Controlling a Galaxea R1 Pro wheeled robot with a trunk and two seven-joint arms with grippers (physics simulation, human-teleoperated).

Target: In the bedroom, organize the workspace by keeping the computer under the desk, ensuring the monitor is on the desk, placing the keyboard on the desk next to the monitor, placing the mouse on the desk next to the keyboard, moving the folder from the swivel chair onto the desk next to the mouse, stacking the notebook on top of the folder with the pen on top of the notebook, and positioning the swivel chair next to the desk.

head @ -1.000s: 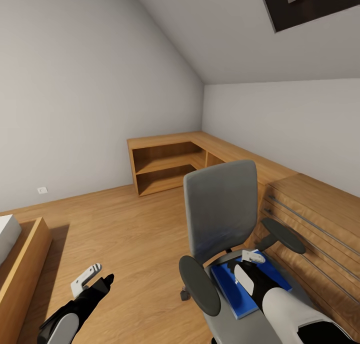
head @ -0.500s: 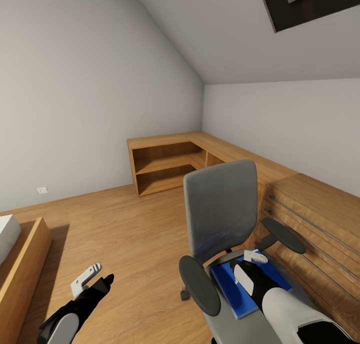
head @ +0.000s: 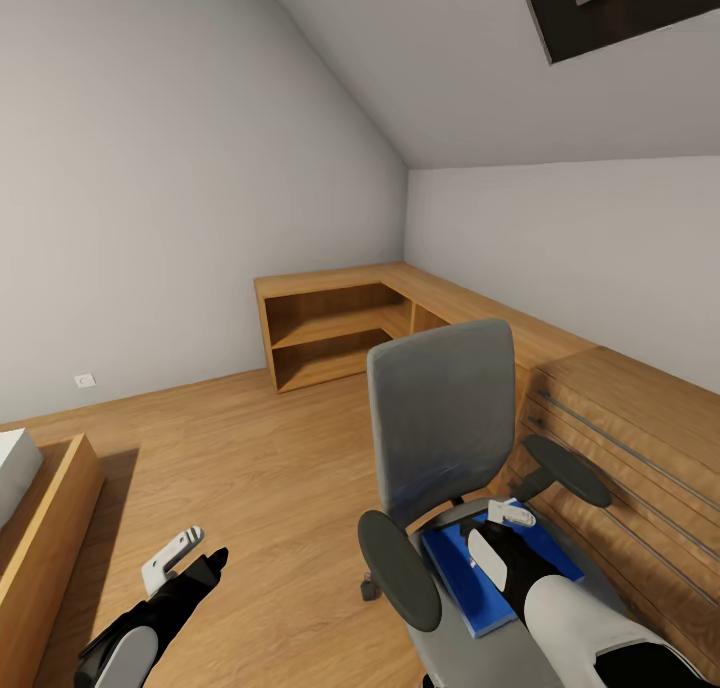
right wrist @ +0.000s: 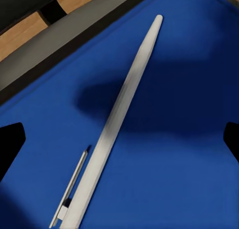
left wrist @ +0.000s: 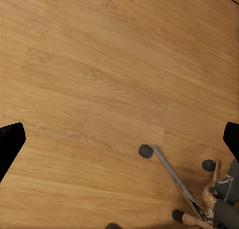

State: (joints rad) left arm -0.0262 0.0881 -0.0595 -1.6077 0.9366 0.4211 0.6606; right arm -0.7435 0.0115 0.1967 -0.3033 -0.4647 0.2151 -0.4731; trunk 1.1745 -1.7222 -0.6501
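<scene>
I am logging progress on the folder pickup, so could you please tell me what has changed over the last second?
The right tool has crept slightly forward and lower over the folder on the swivel chair; nothing was taken hold of or let go. The pen lies on the folder. The left tool, chair and folder stayed put.

No readable text, labels, brands or numbers anywhere. Folder (right wrist: 164, 154) plain blue, unmarked; pen (right wrist: 117, 124) plain, no print. Chair (head: 445, 418), shelving (head: 340, 328), walls carry no signs. Wall socket (head: 85, 379) blank.
</scene>
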